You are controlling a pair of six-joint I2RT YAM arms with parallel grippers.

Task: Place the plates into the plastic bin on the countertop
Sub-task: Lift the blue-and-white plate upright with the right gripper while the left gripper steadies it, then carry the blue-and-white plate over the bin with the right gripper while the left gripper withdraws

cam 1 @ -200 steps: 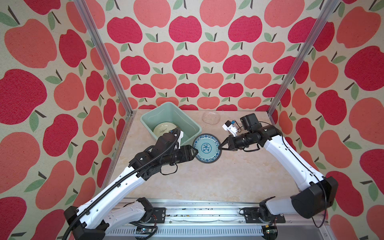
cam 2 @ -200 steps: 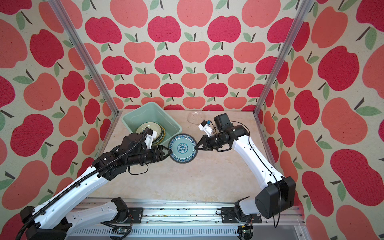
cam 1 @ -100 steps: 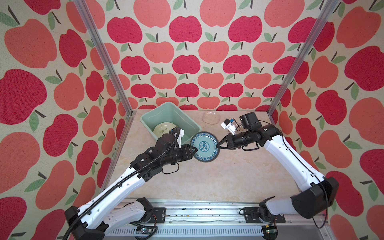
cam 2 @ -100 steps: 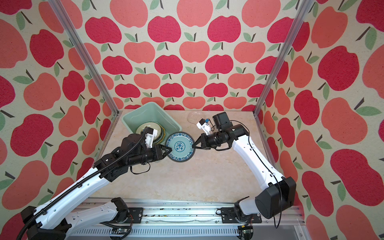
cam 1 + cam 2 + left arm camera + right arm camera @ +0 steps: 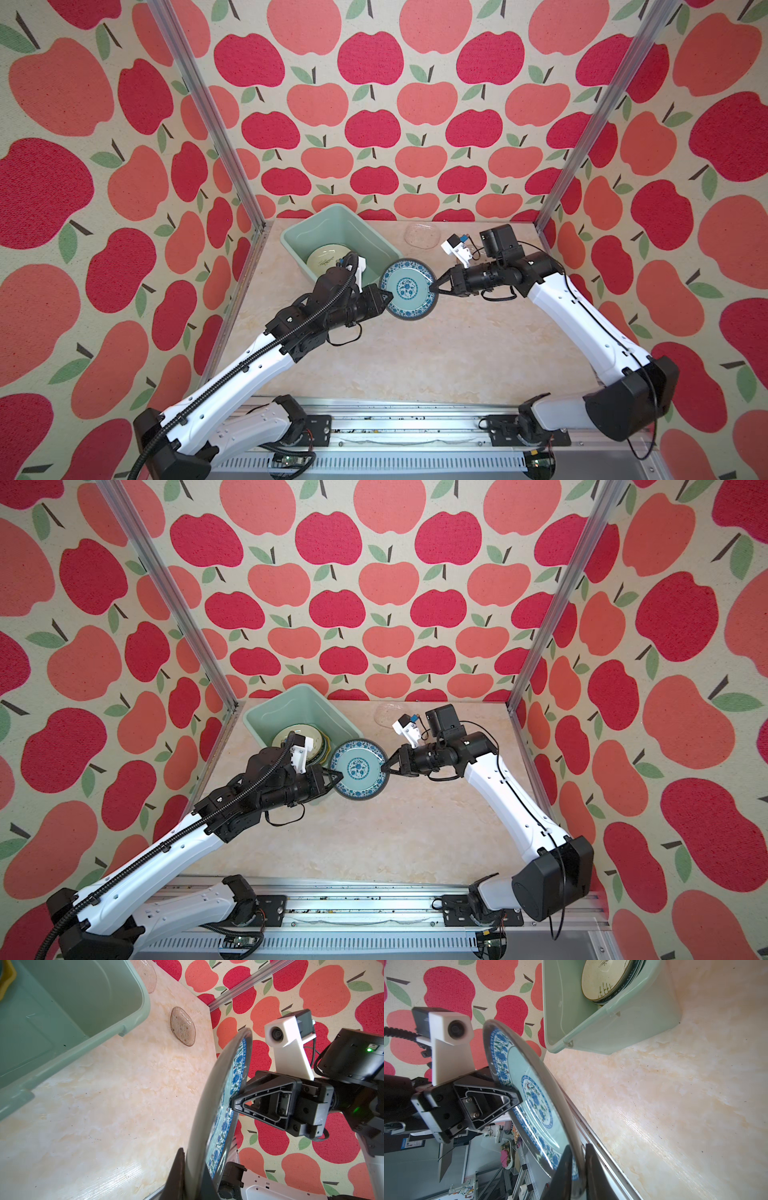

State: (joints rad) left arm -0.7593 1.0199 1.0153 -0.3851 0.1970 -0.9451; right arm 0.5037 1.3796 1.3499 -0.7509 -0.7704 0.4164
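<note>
Teal plate [image 5: 409,291] is in the air over the counter [image 5: 415,357], just off the bin's [image 5: 349,232] near corner. It is held by its rim from two opposite sides.

- Left fingers [image 5: 387,296] are closed tight on the bin-side rim.
- Right fingers [image 5: 435,286] straddle the far rim. We can tell that they grip.

We read this as a handover. The bin sits on the left arm's side, so the left takes the plate for the drop.

A stack already sits in the bin, with a cream plate [image 5: 326,259] on top. One glass dish [image 5: 422,236] lies on the counter near the back wall, apart from the bin.

We judge that a one-sided rim grip may let the plate sag once the right lets go.
</note>
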